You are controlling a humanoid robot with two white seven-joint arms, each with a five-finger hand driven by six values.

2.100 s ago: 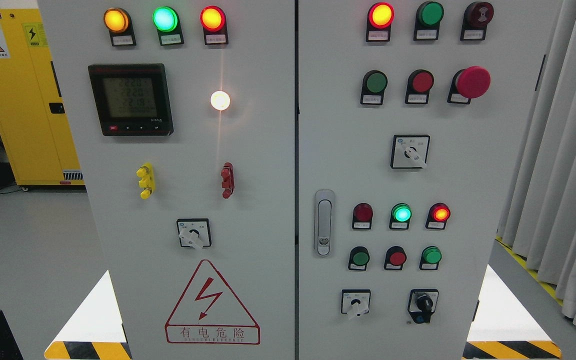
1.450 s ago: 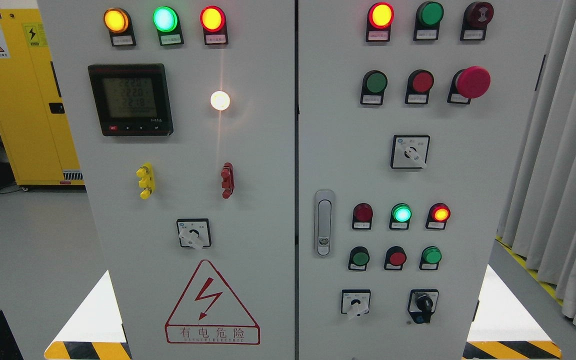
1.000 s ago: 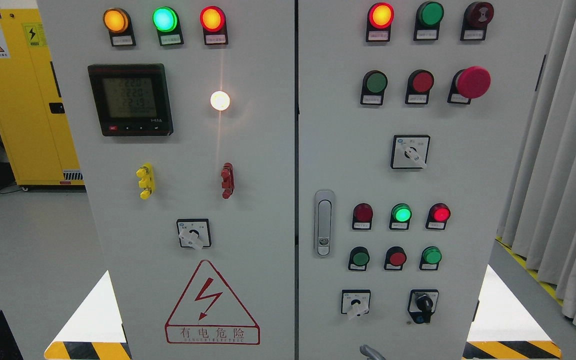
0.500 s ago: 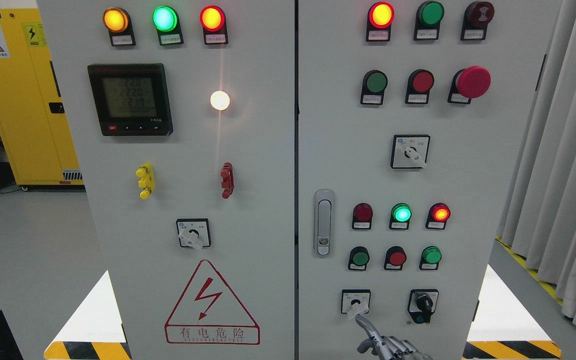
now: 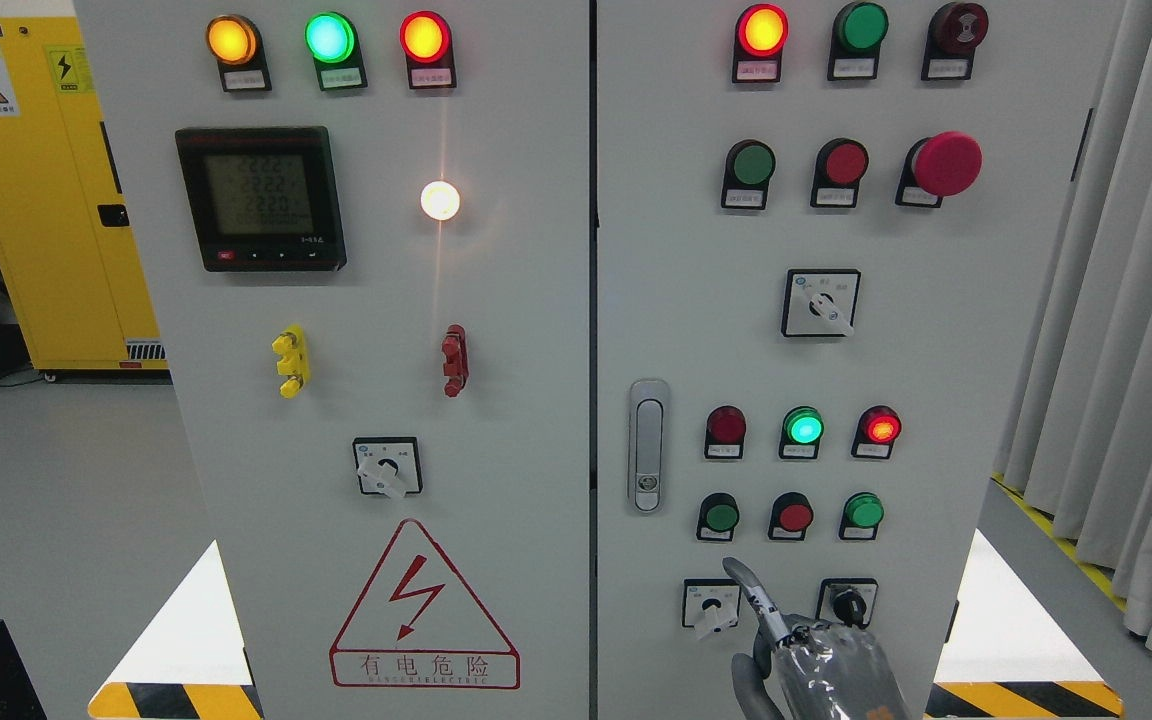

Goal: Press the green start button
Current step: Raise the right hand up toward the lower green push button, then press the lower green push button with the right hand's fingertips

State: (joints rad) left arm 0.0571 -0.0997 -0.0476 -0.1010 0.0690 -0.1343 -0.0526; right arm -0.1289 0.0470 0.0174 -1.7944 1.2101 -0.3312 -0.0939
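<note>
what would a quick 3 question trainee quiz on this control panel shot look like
1. True or false: the right hand is already touching a green button.
2. In the lower row of three indicator lamps on the right door, which one looks unlit? A) left B) middle C) right
3. What does the hand's raised finger partly overlap?

Key
1. False: the fingertip is below the button row, short of the green button nearest above it.
2. A
3. The white-handled selector switch, at its right edge.
</note>
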